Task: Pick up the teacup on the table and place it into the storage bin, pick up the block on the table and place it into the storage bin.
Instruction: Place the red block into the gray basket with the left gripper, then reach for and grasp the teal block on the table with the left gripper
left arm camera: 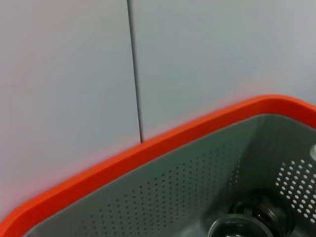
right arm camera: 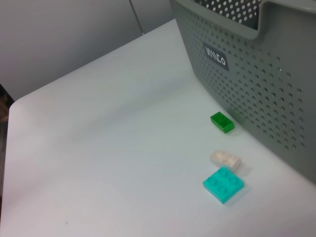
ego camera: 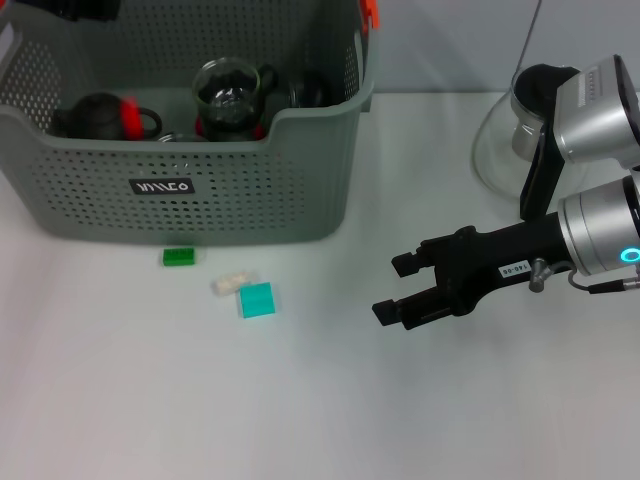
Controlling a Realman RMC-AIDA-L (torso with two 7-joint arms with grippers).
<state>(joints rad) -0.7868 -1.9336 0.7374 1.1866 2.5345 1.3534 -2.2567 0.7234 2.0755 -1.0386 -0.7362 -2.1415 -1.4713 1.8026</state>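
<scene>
The storage bin stands at the counter's far left, already holding a glass teacup and a dark teapot. Just in front of its near wall lie three blocks – a green block nearest the bin, a white block, and a teal block touching it. The right claw hovers released and empty over the counter's right side, well apart from the blocks, with a glass dome behind it near the far right edge; the left claw is only partly in sight.
</scene>
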